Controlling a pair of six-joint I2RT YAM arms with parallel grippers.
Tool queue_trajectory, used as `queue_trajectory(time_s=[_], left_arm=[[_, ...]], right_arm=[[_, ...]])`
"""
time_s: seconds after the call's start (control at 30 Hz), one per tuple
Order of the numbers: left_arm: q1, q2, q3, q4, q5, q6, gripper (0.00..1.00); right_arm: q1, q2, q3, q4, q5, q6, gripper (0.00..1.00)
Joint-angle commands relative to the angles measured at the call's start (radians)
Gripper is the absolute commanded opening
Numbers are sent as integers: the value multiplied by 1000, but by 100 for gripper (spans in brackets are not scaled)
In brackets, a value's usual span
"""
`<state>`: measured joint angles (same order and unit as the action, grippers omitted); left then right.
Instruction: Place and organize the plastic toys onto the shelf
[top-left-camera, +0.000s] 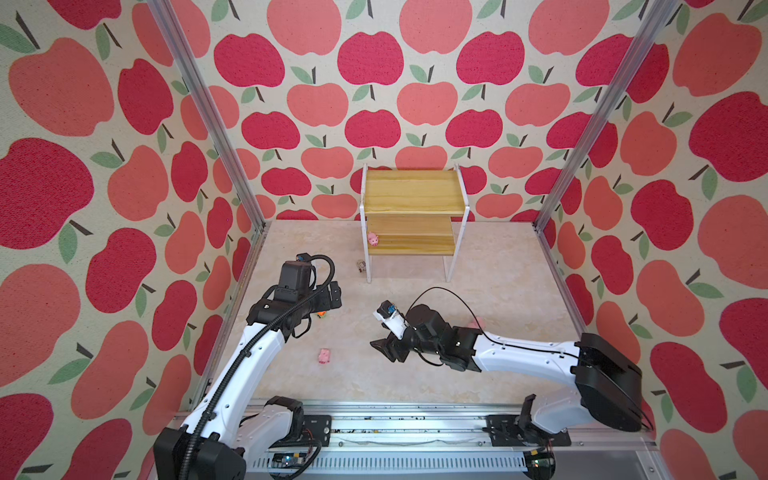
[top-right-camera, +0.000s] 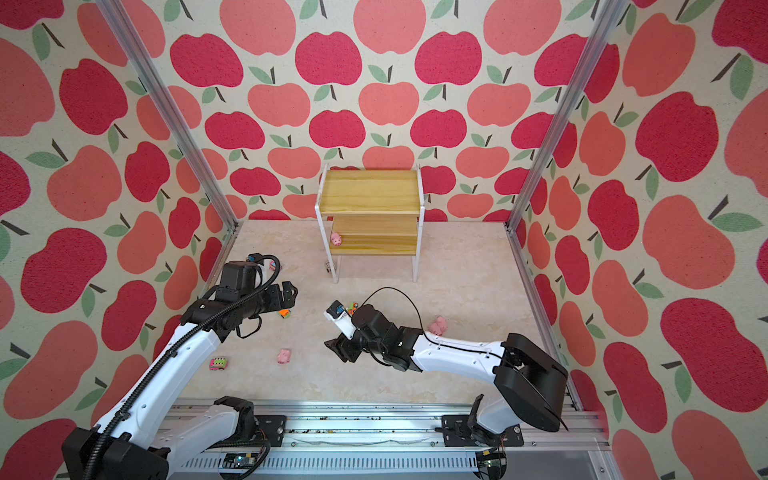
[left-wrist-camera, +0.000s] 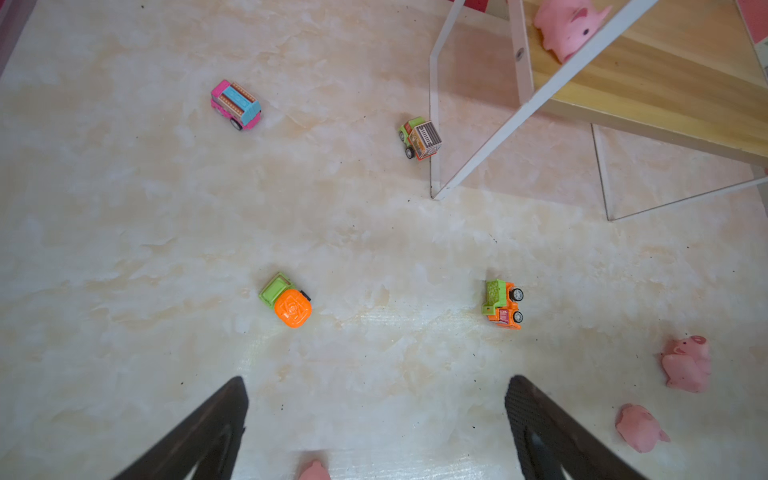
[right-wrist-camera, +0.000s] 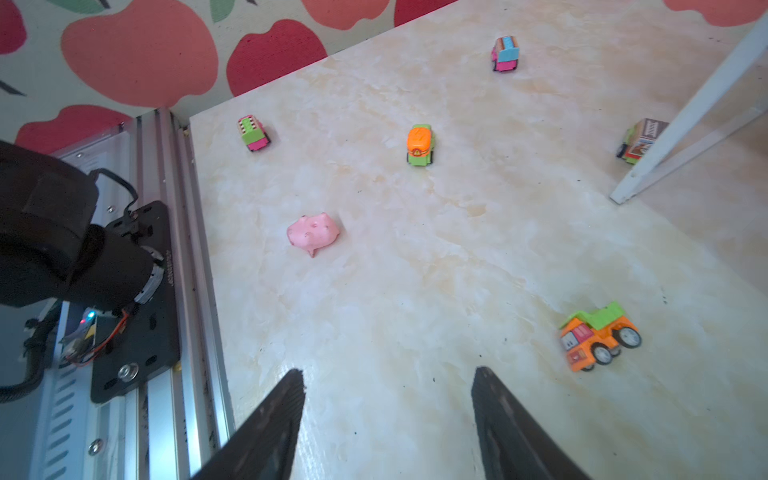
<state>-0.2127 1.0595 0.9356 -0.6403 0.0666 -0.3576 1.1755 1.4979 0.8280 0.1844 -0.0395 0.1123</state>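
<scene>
Nine toys show: four pink pigs and five trucks. Any fifth pig is out of sight. Read the surface (top-left-camera: 498, 291) as a clock in a top view, with twelve at the back wall. The shelf (top-left-camera: 415, 195) stands at twelve, with the shelf pig (top-left-camera: 372, 239) at the left end of its lower board. A lone pig (top-left-camera: 324, 356) lies at seven, and a pair of pigs (top-right-camera: 438, 326) sits close together at four, behind the right arm.

All the trucks are on the surface:
- the pink-and-blue truck (left-wrist-camera: 235, 104) at ten
- the box truck (left-wrist-camera: 419, 137) at eleven, just beside a front shelf leg
- the mixer truck (left-wrist-camera: 286, 299) at nine
- the dump truck (right-wrist-camera: 598, 336) near the middle, seemingly tipped on its side
- the green-and-pink truck (top-right-camera: 218, 363) at eight

The pigs look soft, squashy and very light, so pinch them gently across the belly. The trucks look hard, light and slick, and will likely roll on their wheels, so take them across the flanks.

The left claw (left-wrist-camera: 376, 380) hangs wide open and empty near the mixer truck. The right claw (right-wrist-camera: 387, 370) is also parted and holds nothing.
</scene>
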Motion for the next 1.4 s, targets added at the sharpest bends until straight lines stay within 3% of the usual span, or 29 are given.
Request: queue_trajectory(time_s=[0.0, 0.23, 0.47, 0.63, 1.0, 1.37], left_arm=[[27, -10, -5, -136, -13, -124, 99], [101, -62, -117, -163, 69, -233, 99], [217, -41, -159, -127, 232, -279, 99], [253, 8, -143, -159, 265, -276, 99], [377, 23, -142, -152, 377, -232, 99], [485, 19, -153, -121, 433, -235, 99]], right_arm=[[17, 86, 61, -12, -44, -130, 67], [101, 295, 185, 67, 71, -351, 66], [179, 394, 270, 98, 196, -507, 64], [226, 454, 328, 101, 248, -601, 62], [269, 633, 547, -13, 281, -681, 51], [288, 748, 659, -75, 368, -739, 40]])
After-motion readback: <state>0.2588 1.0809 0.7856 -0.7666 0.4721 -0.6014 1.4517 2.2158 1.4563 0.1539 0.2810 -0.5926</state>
